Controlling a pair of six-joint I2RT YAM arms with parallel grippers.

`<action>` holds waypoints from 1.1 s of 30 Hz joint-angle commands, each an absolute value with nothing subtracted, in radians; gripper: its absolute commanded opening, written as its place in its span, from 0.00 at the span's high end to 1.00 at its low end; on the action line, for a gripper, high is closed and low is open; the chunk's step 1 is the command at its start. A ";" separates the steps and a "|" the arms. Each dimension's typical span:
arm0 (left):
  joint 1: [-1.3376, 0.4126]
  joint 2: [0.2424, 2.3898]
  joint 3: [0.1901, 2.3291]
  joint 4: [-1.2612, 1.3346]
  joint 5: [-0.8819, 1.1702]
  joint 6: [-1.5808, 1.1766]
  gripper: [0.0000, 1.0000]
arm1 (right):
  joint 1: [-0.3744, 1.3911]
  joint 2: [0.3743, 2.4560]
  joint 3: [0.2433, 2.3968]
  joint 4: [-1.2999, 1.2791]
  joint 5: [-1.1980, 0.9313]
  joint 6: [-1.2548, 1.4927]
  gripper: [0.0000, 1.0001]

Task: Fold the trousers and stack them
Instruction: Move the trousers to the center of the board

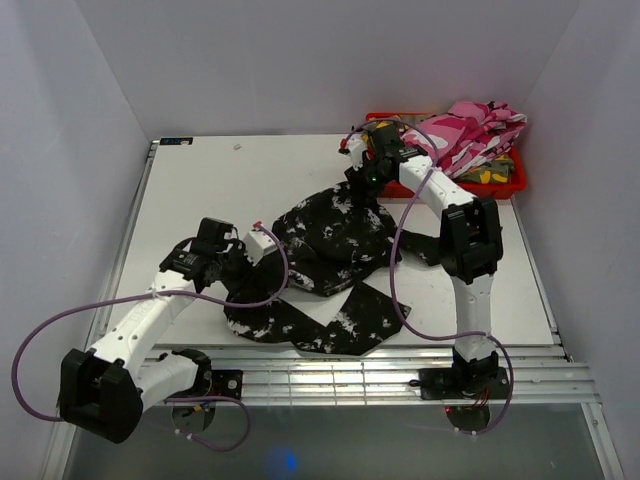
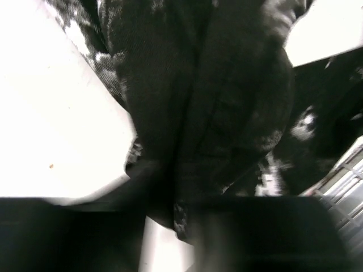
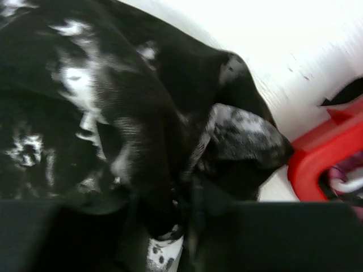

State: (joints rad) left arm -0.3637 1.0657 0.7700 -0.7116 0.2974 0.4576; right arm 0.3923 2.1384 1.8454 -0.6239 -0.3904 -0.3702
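Observation:
The black trousers (image 1: pixel 325 265) with white splotches lie crumpled mid-table, with one leg bent along the front edge and the other trailing to the right. My left gripper (image 1: pixel 248 262) is at their left edge. In the left wrist view a hanging fold of the black cloth (image 2: pixel 204 102) runs between my left gripper's (image 2: pixel 170 226) jaws, which stand slightly apart with bare table showing beside the fold. My right gripper (image 1: pixel 360 188) is low over the trousers' far edge. In the right wrist view, bunched cloth (image 3: pixel 142 130) fills my right gripper's (image 3: pixel 181 226) jaws, dark on dark and blurred. Pink-white camouflage trousers (image 1: pixel 470 135) lie piled in the bin.
A red bin (image 1: pixel 505 185) stands at the back right, close to the right gripper, and its rim (image 3: pixel 317 158) shows in the right wrist view. Green-yellow cloth (image 1: pixel 488 176) lies in it under the pink pile. The white table (image 1: pixel 220 180) is walled on three sides.

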 commanded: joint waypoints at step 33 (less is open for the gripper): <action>-0.913 1.980 1.499 -0.471 0.215 0.154 0.45 | -0.104 1.200 1.037 -0.828 -0.463 -0.460 0.43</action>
